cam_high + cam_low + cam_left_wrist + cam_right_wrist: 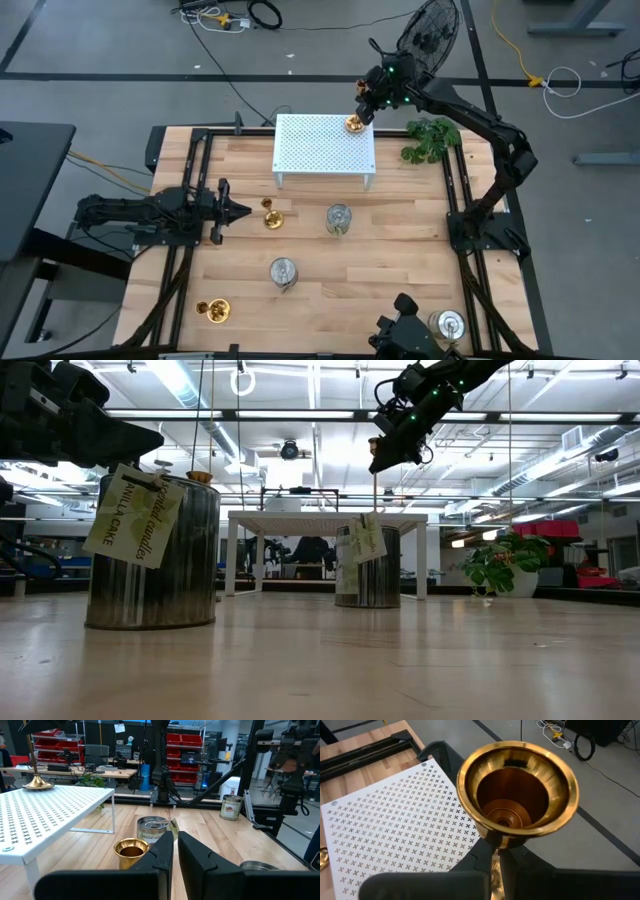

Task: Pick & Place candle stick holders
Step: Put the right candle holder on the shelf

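Right pincer (360,112), upper centre of the high view: closed on the slim stem of a polished gold candle stick holder with flared cup (517,790), which stands at the far right corner of the white perforated metal rack (323,147).

Left pincer (240,211), left of centre in the high view: fingers shut, gripping nothing, hanging over the pale wooden counter (400,260).

Second gold holder with round base (272,217): just right of the left pincer.

Third gold holder (212,311): lower left, standing upright.

Squat silver can-like holders: centre (339,218), lower centre (283,271), bottom right (447,324).

View notes: only the right wrist view shows the held cup's hollow, coppery interior. The low and left wrist views show paper labels on the cans. The high view alone gives all six positions.
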Controlling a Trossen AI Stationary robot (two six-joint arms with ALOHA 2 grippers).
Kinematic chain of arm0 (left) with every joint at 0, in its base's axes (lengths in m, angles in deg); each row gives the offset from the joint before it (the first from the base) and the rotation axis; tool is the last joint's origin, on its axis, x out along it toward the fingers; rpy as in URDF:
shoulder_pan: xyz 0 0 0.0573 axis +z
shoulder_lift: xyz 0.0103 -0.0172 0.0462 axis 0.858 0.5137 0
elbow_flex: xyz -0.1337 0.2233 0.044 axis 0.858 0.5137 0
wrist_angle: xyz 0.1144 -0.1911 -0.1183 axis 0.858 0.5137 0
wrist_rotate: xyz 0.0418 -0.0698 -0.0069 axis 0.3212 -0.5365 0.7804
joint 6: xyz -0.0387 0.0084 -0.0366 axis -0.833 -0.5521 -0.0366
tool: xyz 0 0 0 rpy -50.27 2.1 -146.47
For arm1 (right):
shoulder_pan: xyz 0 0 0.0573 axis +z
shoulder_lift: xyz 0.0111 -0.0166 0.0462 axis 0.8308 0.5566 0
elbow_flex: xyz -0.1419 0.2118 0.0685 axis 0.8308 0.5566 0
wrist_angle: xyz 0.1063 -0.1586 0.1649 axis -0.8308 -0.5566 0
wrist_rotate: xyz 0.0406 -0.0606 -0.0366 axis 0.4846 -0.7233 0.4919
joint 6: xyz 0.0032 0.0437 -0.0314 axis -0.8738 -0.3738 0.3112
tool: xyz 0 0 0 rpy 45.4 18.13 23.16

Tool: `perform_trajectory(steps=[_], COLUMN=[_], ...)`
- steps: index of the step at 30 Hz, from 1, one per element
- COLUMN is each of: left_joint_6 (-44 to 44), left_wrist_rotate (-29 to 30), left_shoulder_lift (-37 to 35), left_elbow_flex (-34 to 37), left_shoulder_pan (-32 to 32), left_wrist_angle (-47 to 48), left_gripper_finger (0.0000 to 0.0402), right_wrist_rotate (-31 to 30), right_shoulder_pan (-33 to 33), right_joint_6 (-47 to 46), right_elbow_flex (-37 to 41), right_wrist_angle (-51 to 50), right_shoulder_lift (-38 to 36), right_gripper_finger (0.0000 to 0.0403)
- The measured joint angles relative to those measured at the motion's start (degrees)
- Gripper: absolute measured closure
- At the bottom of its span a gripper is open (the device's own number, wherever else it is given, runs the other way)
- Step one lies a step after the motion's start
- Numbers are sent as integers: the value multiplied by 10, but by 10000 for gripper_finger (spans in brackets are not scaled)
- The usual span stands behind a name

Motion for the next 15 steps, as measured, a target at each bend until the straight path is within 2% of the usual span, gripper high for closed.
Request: perform_trajectory(steps=[15], left_joint_6=[0], left_wrist_rotate=[0], left_shoulder_lift=[0], left_elbow_flex=[0], left_shoulder_pan=[0], left_wrist_angle=[0], left_gripper_finger=[369], right_wrist_rotate=[0], right_shoulder_pan=[0], right_joint_6=[0], right_elbow_flex=[0], right_wrist_angle=[-10], right_shoulder_lift=[0], right_gripper_finger=[389])
